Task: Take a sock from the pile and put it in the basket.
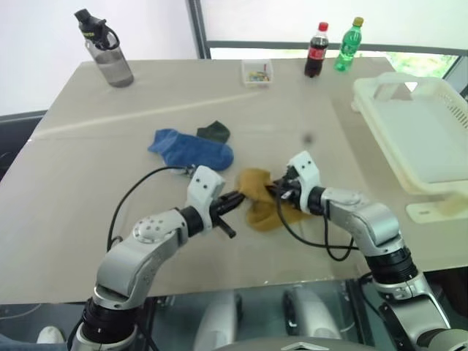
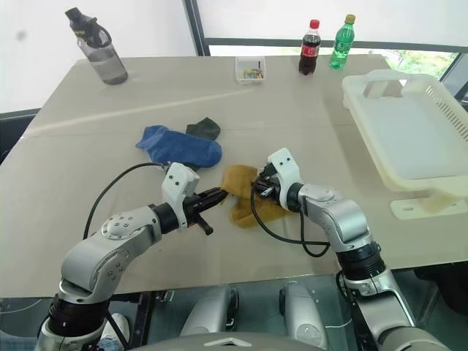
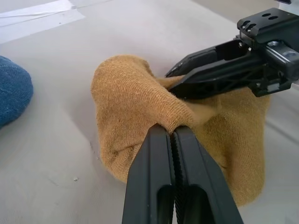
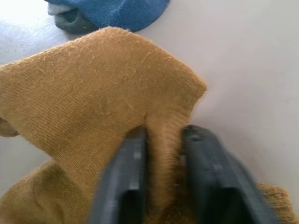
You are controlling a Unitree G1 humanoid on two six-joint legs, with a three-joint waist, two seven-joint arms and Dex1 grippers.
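Item: yellow sock [image 1: 262,201]. Lay on the desk [image 1: 88,241] toward its near edge, about midway along, a little apart from the other two of the pile. Bunched and partly lifted into a fold between the two grippers.

Item: left gripper [image 1: 235,198]. Fingers clamped together on a pinch of the yellow sock's near fold, as the left wrist view showed.

Item: right gripper [image 1: 272,191]. Fingers closed on a ridge of the same sock from the opposite side; cloth stood between them in the right wrist view.

Item: blue sock [image 1: 194,150]. Flat on the desk beyond the yellow one, untouched.

Item: green sock [image 1: 213,131]. Just behind the blue sock, touching it, untouched.

Item: basket [image 1: 439,117]. At the desk's right edge, well apart from the socks. No sock was seen inside it.

Status: grasp made, by both grippers on one sock. Sock not yet clear of the desk. Remaining, by judgement: lift, carry to the right edge, release into the basket. One gripper would probably need to let go first.
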